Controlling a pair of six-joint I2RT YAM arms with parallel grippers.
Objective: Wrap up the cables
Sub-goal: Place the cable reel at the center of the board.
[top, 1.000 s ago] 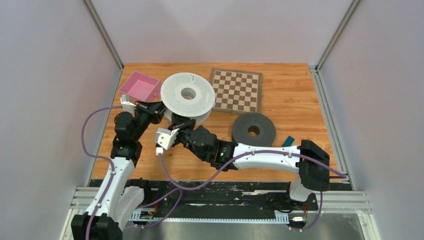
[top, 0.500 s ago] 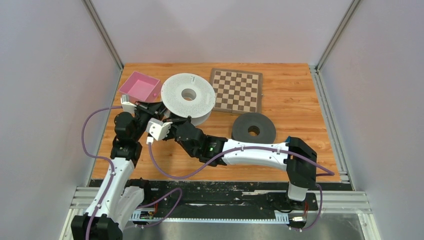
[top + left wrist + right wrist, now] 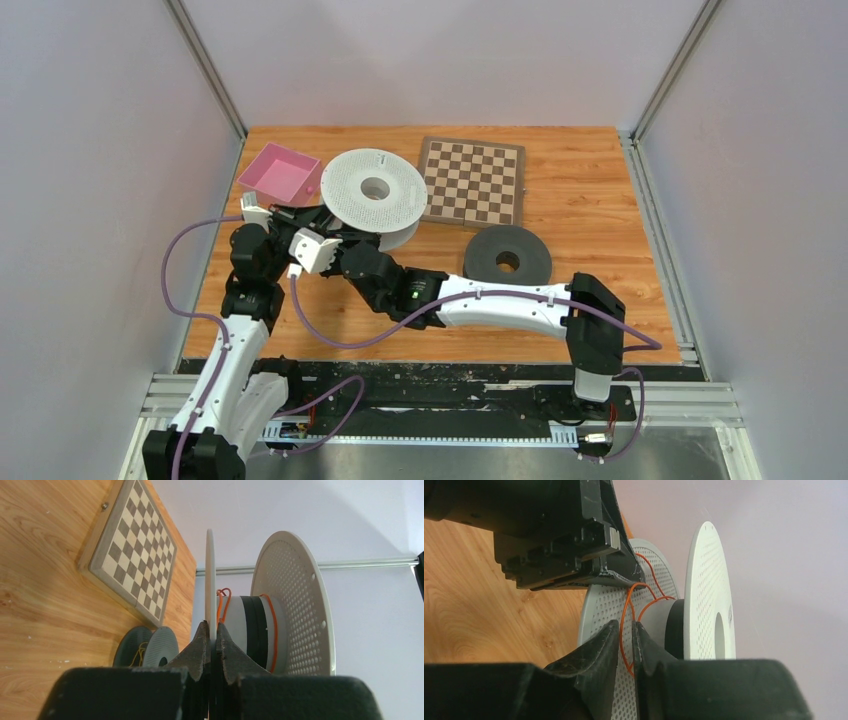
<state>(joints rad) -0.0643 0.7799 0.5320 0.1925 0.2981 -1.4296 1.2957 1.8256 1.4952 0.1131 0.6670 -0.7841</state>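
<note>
The white perforated spool (image 3: pixel 375 190) is tilted up off the table. My left gripper (image 3: pixel 312 217) is shut on its thin lower flange (image 3: pixel 210 580), which stands edge-on between the jaws. The orange-red cable (image 3: pixel 273 630) runs round the hub and hangs off it in loose loops. My right gripper (image 3: pixel 335 243) is just below the left one at the spool's rim. Its jaws stand a narrow gap apart, and a loop of the orange cable (image 3: pixel 623 630) shows in that gap without being pinched. The pale yellow cable (image 3: pixel 137 655) lies on the dark spool (image 3: pixel 507 259).
A pink bin (image 3: pixel 281 173) stands at the back left, close to the left arm. A chessboard (image 3: pixel 472 181) lies behind the dark spool. A small blue object (image 3: pixel 576 282) lies by the right arm. Grey walls enclose the table on three sides.
My right arm has swung left along the spool's near rim, bringing its gripper up beside the left gripper. The spool has tipped slightly. The left gripper keeps its hold on the flange.
</note>
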